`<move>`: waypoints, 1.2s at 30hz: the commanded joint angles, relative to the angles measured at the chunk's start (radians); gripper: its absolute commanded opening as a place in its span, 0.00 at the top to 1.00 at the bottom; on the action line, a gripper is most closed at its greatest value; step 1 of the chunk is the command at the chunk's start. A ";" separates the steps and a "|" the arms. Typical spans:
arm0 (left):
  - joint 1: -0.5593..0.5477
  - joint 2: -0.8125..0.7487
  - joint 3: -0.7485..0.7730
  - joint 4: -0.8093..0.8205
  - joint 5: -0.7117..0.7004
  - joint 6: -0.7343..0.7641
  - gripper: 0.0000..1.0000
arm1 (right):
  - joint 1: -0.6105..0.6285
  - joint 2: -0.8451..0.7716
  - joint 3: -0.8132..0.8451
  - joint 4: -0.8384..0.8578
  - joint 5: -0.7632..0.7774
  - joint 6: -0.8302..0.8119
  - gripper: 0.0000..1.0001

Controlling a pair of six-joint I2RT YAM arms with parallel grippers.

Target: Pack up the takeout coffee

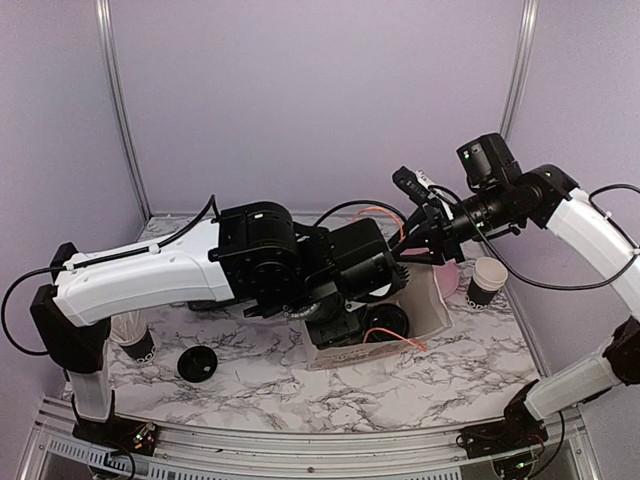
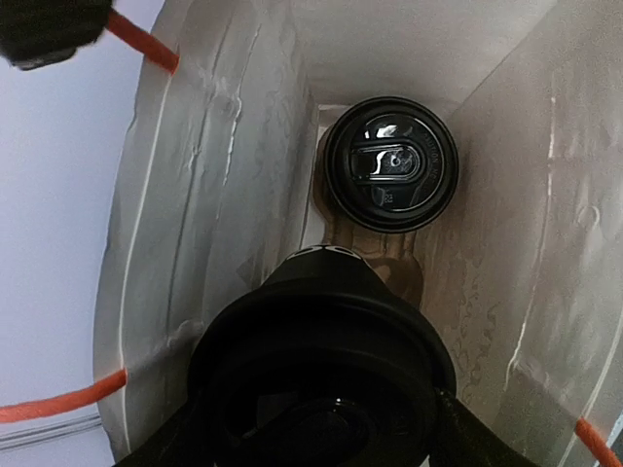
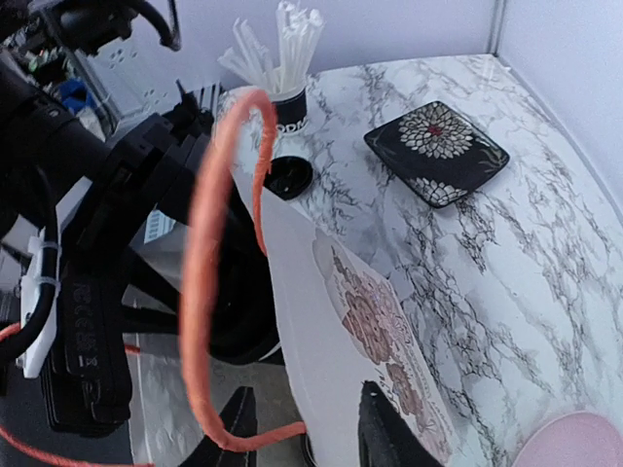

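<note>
Your left pincer (image 2: pixel 316 440), spread wide around a lidded cup (image 2: pixel 321 331), holds it inside the bag (image 2: pixel 214 195), axis along the bag's depth, aimed at bare floor just beside the other cup (image 2: pixel 390 163).

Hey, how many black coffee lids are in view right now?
3. One is on the far cup at the bottom of the bag, one on the near cup in the left hand, one loose lid on the table by the straws. Others may be hidden.

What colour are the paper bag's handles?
Orange; the handles show best in the right wrist view.
</note>
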 commanded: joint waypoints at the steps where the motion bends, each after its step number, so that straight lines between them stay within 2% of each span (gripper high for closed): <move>1: -0.040 -0.042 -0.023 -0.067 -0.071 -0.016 0.55 | -0.017 0.089 0.221 -0.247 -0.152 -0.214 0.61; 4: -0.062 -0.048 -0.035 -0.077 -0.086 -0.014 0.55 | -0.042 0.120 0.305 -0.287 -0.147 -0.276 0.51; 7: -0.089 -0.056 -0.062 -0.083 -0.112 -0.003 0.55 | -0.076 0.140 0.325 -0.232 -0.129 -0.282 0.49; 12: -0.121 -0.075 -0.110 -0.097 -0.176 0.004 0.55 | -0.102 0.201 0.247 -0.023 -0.062 -0.201 0.49; 21: -0.154 -0.096 -0.155 -0.100 -0.181 -0.029 0.55 | -0.107 0.419 0.153 0.207 0.067 -0.116 0.53; 25: -0.171 -0.092 -0.152 -0.096 -0.184 -0.028 0.54 | -0.106 0.536 0.160 0.236 0.128 -0.092 0.56; 36: -0.186 -0.080 -0.220 -0.020 -0.238 0.010 0.52 | -0.094 0.739 0.158 0.183 0.113 -0.121 0.59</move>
